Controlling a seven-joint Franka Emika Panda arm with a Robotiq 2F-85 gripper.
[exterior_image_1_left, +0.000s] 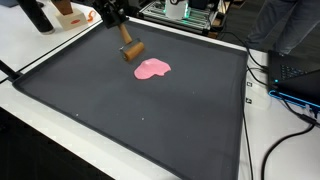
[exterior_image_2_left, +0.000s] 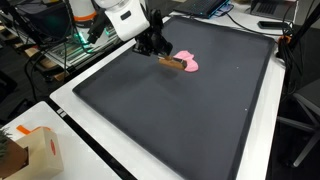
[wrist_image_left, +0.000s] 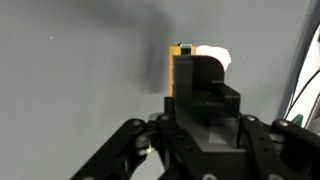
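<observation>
Brown wooden roller (exterior_image_1_left: 131, 50) gripped tight between the fingers (exterior_image_1_left: 122, 36); pink dough (exterior_image_1_left: 152, 69) just beside it on black mat (exterior_image_1_left: 150, 120)

Arm (exterior_image_2_left: 118, 18) is white, round & fat. Gripper (exterior_image_2_left: 160, 50) is all black (a bit shiny in wrist view) w/ thick jointed fingers (wrist_image_left: 120, 150).

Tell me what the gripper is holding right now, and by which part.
A brown roller, pinched at its upper end between the fingers of the gripper. Its lower end points down at the black mat, near a pink patch.
</observation>
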